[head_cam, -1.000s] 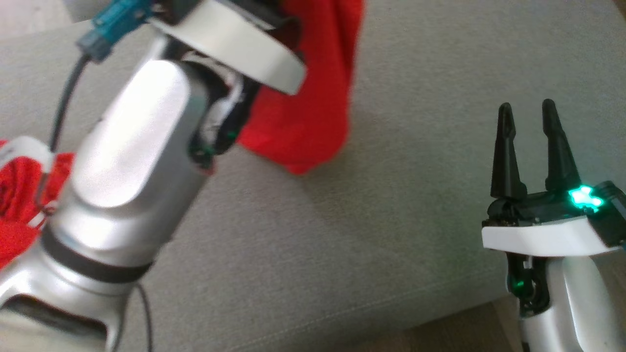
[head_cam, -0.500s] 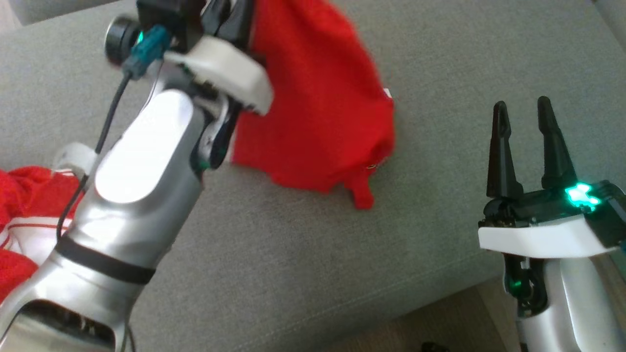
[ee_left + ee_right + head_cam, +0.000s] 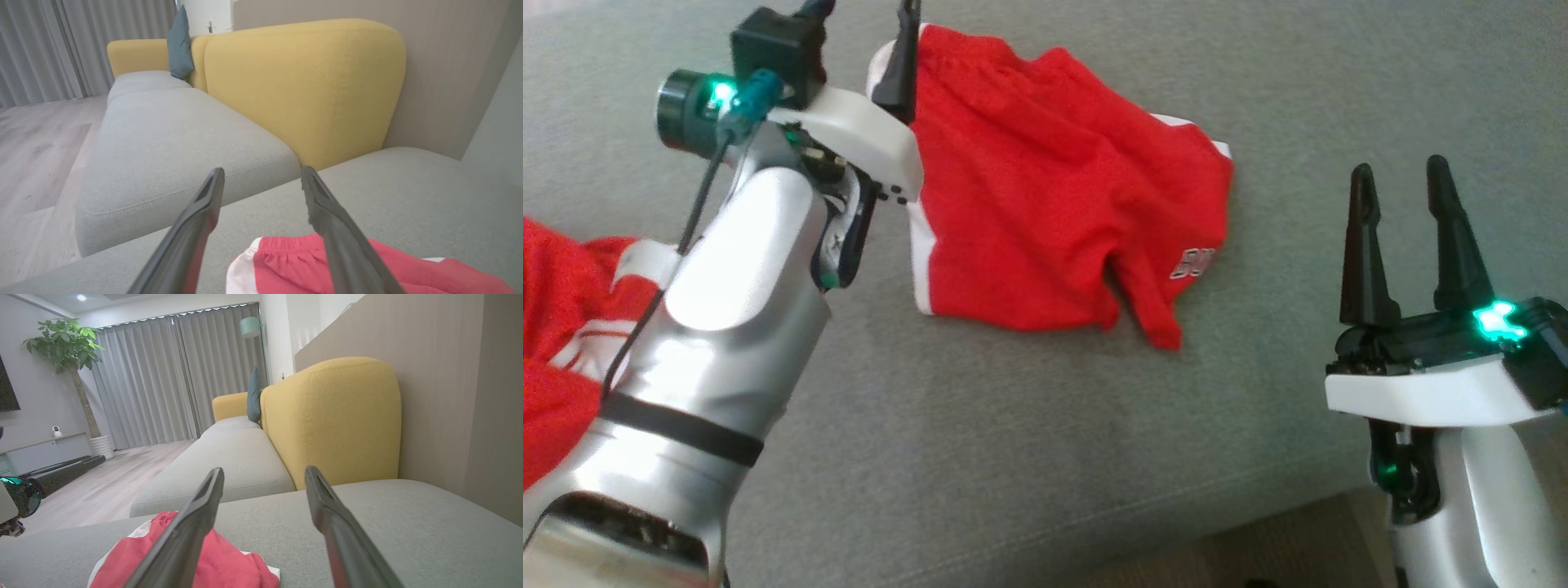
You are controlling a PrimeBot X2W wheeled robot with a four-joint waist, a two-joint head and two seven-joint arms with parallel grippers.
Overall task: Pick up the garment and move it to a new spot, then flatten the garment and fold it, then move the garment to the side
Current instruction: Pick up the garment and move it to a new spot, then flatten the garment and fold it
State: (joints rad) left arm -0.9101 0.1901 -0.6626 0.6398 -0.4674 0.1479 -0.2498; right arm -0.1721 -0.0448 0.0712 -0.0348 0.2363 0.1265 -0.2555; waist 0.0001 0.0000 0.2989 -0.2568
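Observation:
The garment (image 3: 1045, 220), red shorts with white side trim and a small print, lies crumpled on the grey sofa cushion (image 3: 1029, 457). My left gripper (image 3: 862, 20) hovers over its waistband end at the upper left, open, with nothing between the fingers. In the left wrist view the left gripper (image 3: 261, 173) has its jaws spread, and the garment (image 3: 278, 265) lies just below them. My right gripper (image 3: 1401, 175) stands open at the lower right, apart from the cloth. Past the right gripper (image 3: 263, 473), the garment (image 3: 229, 567) lies low and left.
A second red and white cloth (image 3: 556, 327) lies at the left edge, partly behind my left arm. A yellow backrest (image 3: 302, 85) rises behind the cushion, with a teal pillow (image 3: 179, 45) further along. The cushion's front edge (image 3: 1143, 514) drops to wooden floor (image 3: 36, 155).
My left gripper has opened and let go of the garment, which hung from it before and now lies spread on the cushion. The head camera has shifted. The right gripper stays open.

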